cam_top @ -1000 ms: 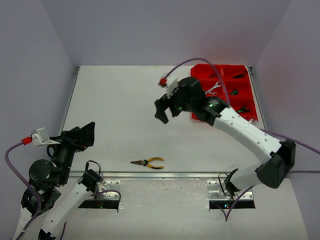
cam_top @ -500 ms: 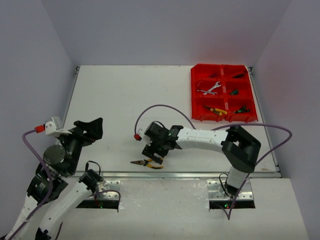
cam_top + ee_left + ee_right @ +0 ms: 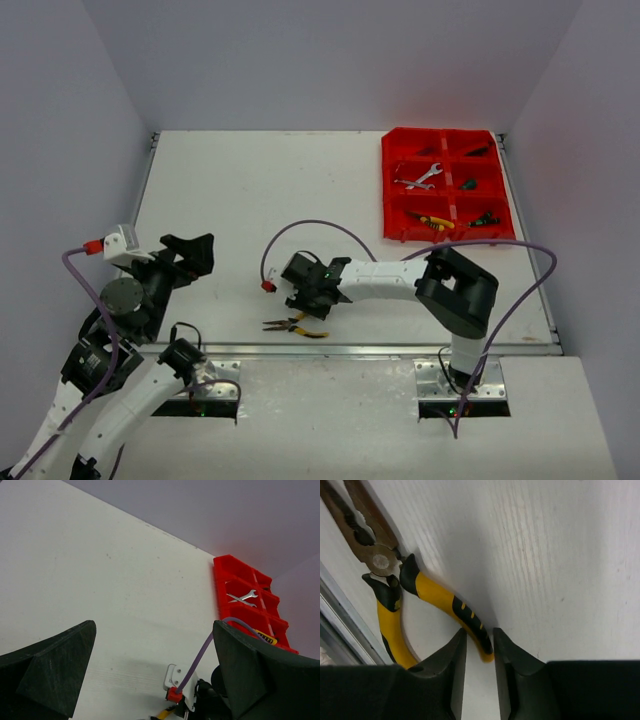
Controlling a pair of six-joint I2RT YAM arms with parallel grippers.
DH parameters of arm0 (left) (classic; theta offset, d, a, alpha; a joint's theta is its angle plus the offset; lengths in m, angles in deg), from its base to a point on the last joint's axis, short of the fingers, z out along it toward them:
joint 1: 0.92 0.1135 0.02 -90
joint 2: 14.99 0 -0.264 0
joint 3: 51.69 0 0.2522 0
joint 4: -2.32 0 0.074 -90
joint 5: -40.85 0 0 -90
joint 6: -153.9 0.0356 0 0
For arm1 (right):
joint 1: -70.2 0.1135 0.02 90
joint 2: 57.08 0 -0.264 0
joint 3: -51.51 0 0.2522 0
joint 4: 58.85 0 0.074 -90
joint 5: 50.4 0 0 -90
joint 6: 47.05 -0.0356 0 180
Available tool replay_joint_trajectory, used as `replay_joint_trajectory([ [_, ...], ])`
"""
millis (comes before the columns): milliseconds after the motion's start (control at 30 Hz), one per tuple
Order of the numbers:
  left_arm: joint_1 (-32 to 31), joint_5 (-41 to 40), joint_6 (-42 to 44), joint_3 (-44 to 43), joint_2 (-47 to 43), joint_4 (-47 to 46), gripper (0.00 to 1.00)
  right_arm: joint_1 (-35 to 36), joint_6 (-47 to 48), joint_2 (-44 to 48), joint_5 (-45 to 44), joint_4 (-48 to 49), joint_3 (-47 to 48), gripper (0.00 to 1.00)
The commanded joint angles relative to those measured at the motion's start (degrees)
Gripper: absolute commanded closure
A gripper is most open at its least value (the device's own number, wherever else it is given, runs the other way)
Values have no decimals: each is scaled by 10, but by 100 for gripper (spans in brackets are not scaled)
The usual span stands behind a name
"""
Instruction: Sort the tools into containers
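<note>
- The yellow-handled pliers (image 3: pixel 296 325) lie flat on the white counter (image 3: pixel 250 190), close to its near edge, just beside the metal strip (image 3: pixel 400 350) that runs along it.
- The right pincer (image 3: pixel 479 636) is low over the counter, at the handle end of the pliers. Its two fingers (image 3: pixel 452 670) are drawn close around the tip of one handle. They seem to touch it on both sides, but the wrist view is very tight and I am not fully sure.
- The other handle is outside the fingers, and the brown jaws of the pliers point away from the pincer.
- The left pincer (image 3: pixel 155 630) hangs above the left part of the counter. Its fingers are spread wide with nothing between them.
- The red tray (image 3: pixel 384 200) stands at the far right corner, well apart from the pliers.
- In the tray, two silver wrenches (image 3: pixel 420 178) lie crossed in one left compartment. A yellow-handled tool (image 3: pixel 432 221) is in the compartment nearer to the arms. Small green-handled tools (image 3: pixel 485 217) are in the right column.
</note>
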Motion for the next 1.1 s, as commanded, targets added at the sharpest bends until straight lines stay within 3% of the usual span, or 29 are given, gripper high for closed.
replay_joint_trajectory([
  [0, 7, 14, 12, 1, 1, -25, 0, 7, 30, 15, -32, 45, -20, 89],
  [100, 8, 17, 13, 1, 1, -27, 0, 7, 38, 56, -41, 66, -53, 100],
  [367, 10, 22, 16, 2, -5, -28, 0, -2, 63, 155, -125, 82, -95, 100],
  [467, 10, 22, 16, 2, -12, -28, 0, -37, 78, 204, -216, 21, -79, 100],
  [633, 10, 30, 19, 3, -16, -31, 0, -113, 103, 291, -258, -39, -40, 100],
  [733, 10, 34, 20, 3, -19, -32, 0, -157, 168, 321, -335, -36, -37, 100],
  [833, 10, 39, 23, 4, -19, -35, 0, -199, 251, 345, -349, -36, -33, 100],
  [1067, 10, 59, 31, 7, -15, -45, 0, -354, 424, 359, -267, -20, -45, 100],
])
